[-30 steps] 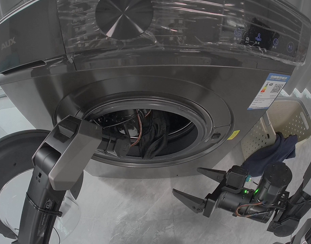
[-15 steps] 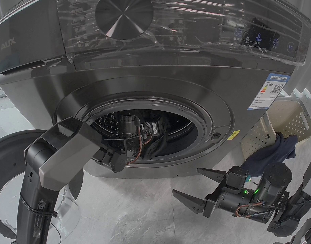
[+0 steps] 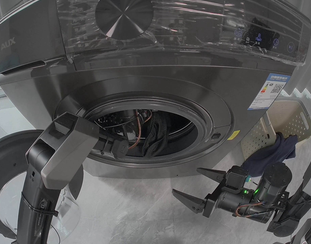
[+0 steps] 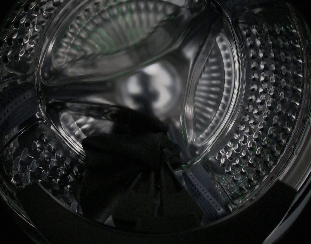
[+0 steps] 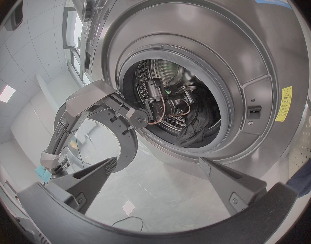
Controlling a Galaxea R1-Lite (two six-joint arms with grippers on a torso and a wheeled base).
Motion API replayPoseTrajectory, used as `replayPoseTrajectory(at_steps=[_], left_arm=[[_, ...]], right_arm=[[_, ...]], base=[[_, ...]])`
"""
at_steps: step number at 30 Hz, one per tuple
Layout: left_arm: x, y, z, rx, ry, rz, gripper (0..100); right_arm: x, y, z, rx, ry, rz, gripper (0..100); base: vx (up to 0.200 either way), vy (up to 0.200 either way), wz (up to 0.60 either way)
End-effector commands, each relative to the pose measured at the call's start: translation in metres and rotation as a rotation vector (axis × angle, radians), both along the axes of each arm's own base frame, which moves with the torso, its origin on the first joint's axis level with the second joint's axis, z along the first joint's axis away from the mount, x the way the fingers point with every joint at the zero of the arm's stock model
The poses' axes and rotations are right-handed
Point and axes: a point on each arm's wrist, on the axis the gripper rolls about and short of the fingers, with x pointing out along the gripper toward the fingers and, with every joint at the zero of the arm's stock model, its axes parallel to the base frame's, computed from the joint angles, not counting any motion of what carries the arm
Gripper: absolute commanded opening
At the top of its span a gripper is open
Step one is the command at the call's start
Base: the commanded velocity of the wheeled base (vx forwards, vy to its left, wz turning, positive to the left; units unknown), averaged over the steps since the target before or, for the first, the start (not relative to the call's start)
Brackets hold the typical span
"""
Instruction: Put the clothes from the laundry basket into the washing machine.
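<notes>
Loading is the step in hand; the left arm reaches through the round opening of the washing machine, and the left gripper sits inside the drum; whether it grips anything I cannot tell. A black garment hangs at the lower lip of that opening, partly inside; by my reading it needs to go deeper, or be let go, before the arm can come out. The right gripper hovers below the opening and to its right, spread wide and holding nothing. The laundry basket stands at the machine's right side with a navy garment draped over its rim; that one likely goes next, and it calls for the free gripper to turn toward the basket. The left wrist view alone gives the drum's dimpled wall, with the black garment low in it; the head view gives the basket; the right wrist view frames the opening between its own gripper's prongs.
</notes>
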Motion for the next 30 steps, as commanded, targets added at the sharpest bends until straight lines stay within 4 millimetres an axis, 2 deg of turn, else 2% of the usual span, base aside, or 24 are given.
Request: replayPoseTrajectory(at_steps=[1,3,5,6,7,11,13,16,21,22,26,30], left_arm=[[0.002,-0.001,-0.003,-0.009,-0.010,0.005,0],[-0.003,-0.001,-0.012,0.016,0.025,0.001,0],[-0.011,-0.001,-0.012,0.035,0.047,-0.014,0],[-0.012,0.000,-0.012,0.036,0.048,-0.015,100],[-0.020,-0.002,-0.006,0.043,0.055,-0.032,100],[-0.042,0.000,-0.004,0.084,0.121,-0.107,100],[-0.054,0.003,-0.013,0.125,0.194,-0.146,100],[-0.061,0.004,-0.023,0.152,0.241,-0.173,100],[-0.065,0.002,-0.044,0.181,0.295,-0.193,100],[-0.064,0.001,-0.056,0.202,0.313,-0.193,0],[-0.053,0.001,-0.074,0.248,0.314,-0.183,0],[-0.041,0.005,-0.073,0.236,0.297,-0.161,0]], right_arm=[[0.001,0.000,0.000,0.001,-0.001,-0.002,100],[0.001,-0.001,0.000,0.001,0.000,-0.005,100],[0.002,-0.002,0.000,0.001,0.000,-0.009,100],[0.002,-0.002,0.000,0.000,0.001,-0.009,100],[0.002,-0.002,0.000,0.001,0.000,-0.009,100],[0.002,-0.002,0.001,0.002,-0.002,-0.009,100],[0.002,-0.001,0.001,0.001,-0.003,-0.008,100],[0.002,-0.002,0.001,0.002,-0.004,-0.008,100],[0.001,-0.001,0.002,0.005,-0.007,-0.005,100],[0.001,-0.001,0.003,0.006,-0.010,-0.003,100],[0.000,0.000,0.002,0.006,-0.008,0.000,100],[0.000,0.000,0.003,0.008,-0.009,0.001,100]], base=[[0.000,0.000,0.00],[0.000,0.000,0.00],[0.000,0.000,0.00],[0.000,0.000,0.00],[0.000,0.000,0.00],[0.000,0.000,0.00],[0.000,0.000,0.00],[0.000,0.000,0.00],[0.000,0.000,0.00],[0.000,0.000,0.00],[0.000,0.000,0.00],[0.000,0.000,0.00]])
